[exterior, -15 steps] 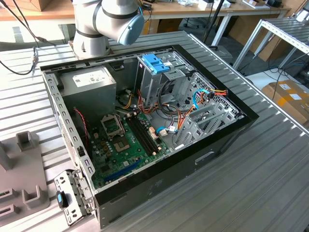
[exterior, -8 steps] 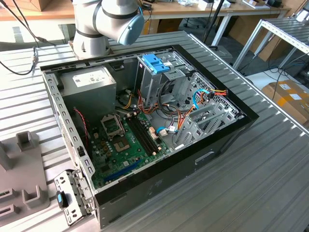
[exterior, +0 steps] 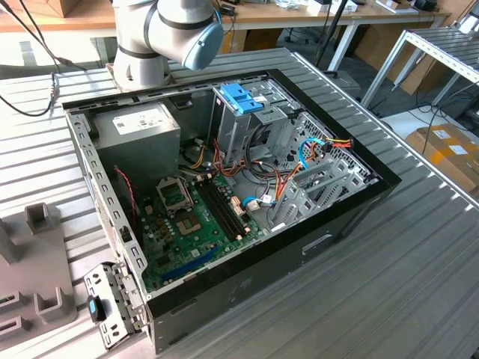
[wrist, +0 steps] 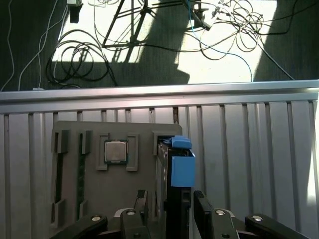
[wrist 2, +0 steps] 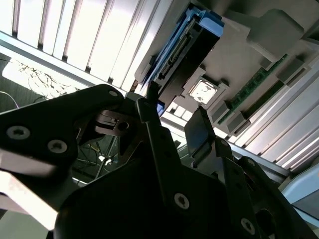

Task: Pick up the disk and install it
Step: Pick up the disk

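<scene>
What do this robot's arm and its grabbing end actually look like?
The arm is built of rounded silver-grey joints, with a light blue cap on one. Its gripper is black, made of flat angular plates fastened with silver screws, ending in two narrow black fingers.

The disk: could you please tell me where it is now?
In the first wrist view, the disk stands on edge in a slot of the grey tray beside the processor chip, framed by the open fingers of the gripper.
</scene>
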Robot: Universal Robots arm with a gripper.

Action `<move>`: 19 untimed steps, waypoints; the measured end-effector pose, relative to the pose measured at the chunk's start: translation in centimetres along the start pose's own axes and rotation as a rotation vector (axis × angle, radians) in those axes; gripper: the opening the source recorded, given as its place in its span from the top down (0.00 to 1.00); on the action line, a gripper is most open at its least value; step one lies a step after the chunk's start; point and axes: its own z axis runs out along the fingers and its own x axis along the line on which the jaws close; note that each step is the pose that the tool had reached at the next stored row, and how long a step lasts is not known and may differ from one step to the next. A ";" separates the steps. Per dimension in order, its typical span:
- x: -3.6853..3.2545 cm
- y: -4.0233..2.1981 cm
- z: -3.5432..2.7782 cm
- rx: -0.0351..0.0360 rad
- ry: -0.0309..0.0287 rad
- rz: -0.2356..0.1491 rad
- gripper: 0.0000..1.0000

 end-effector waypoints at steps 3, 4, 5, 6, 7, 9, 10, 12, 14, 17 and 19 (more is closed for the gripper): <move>0.00 0.08 0.09 0.0003 -0.0002 0.000 0.51; 0.01 0.15 0.11 0.0001 -0.0001 0.000 0.51; 0.01 0.20 0.13 0.0000 0.0000 0.000 0.51; 0.01 0.25 0.14 -0.0001 0.0001 0.000 0.51; 0.02 0.32 0.17 0.0000 0.0000 0.000 0.51; 0.02 0.42 0.21 0.0001 -0.0001 0.000 0.51; 0.01 0.46 0.22 0.0001 0.0000 0.000 0.51; -0.13 0.56 0.28 0.0001 0.0000 0.000 0.51; -0.20 0.59 0.30 0.0000 0.0000 0.000 0.51; -0.25 0.66 0.35 -0.0001 0.0000 0.000 0.51; -0.26 0.72 0.39 0.0001 0.0000 0.000 0.51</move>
